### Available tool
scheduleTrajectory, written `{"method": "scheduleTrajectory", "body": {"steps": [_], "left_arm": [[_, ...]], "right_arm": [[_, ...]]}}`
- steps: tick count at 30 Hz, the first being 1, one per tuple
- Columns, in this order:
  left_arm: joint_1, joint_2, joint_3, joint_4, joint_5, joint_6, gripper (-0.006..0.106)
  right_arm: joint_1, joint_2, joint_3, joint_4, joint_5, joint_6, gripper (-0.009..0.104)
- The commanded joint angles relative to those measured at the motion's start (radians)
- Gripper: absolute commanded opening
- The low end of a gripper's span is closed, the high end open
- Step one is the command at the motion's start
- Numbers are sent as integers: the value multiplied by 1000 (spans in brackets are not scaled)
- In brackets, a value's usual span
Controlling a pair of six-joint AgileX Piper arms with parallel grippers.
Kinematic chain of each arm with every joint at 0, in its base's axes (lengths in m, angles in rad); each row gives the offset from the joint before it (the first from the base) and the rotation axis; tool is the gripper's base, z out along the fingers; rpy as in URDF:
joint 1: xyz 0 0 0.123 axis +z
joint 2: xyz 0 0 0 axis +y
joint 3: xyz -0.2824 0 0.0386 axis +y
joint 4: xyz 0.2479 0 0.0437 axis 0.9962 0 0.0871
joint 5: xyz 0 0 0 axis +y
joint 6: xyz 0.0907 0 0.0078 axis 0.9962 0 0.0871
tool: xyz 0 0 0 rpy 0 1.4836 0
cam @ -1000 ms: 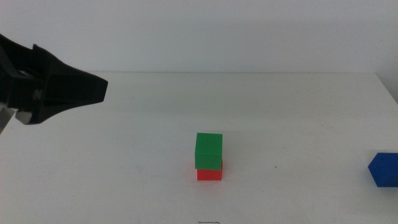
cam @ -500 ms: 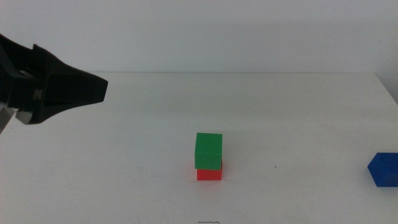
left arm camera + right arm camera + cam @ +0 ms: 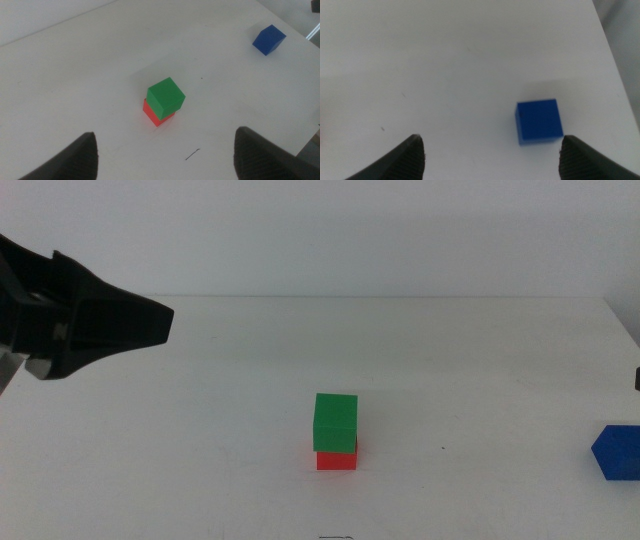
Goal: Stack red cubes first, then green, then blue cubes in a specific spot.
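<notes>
In the middle view, the green cube (image 3: 336,422) sits on top of the red cube (image 3: 337,460) just below the centre of the frame, slightly right of the midline, on the white table (image 3: 450,350). The green cube covers most of the red one, so only a thin red band shows beneath it. In the left wrist view the green cube (image 3: 166,95) is seen turned a little against the red cube (image 3: 151,113) under it, with a red corner and edge showing at one side.

The blue cube (image 3: 617,451) lies alone at the lower right edge of the middle view, partly cut off by the frame and well apart from the stack. It rests flat on the table with nothing touching it.

The left gripper (image 3: 95,327) fills the upper left of the middle view, raised above the table and well away from the stack. In its wrist view its jaws stand wide apart, holding nothing, and the stack lies between and beyond them.

The right gripper (image 3: 492,157) hangs above the blue cube (image 3: 538,121), which lies between its jaws and nearer to one of them. Those jaws are spread wide and touch nothing. In the middle view only a small dark sliver at the right edge shows of that arm.
</notes>
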Motion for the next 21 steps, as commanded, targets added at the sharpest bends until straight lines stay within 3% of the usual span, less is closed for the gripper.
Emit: {"method": "scheduleTrajectory", "body": {"steps": [1,5,8,14,17,21], "left_arm": [[1,-6,-24,-53,-54,-3,92],[1,-6,-24,-52,-54,-3,92],[1,-6,-24,-52,-54,-3,92],[1,-6,-24,-52,-54,-3,92],[1,-6,-24,-52,-54,-3,92],[1,-6,-24,-52,-54,-3,92]], "right_arm": [[-7,59,-121,-40,91,-17,78],[-9,221,-324,-45,346,-66,78],[-31,309,-404,-38,411,-107,78],[-140,433,-440,-10,454,-193,78],[-194,486,-440,23,422,-223,78],[-206,555,-440,13,357,-256,78]]}}
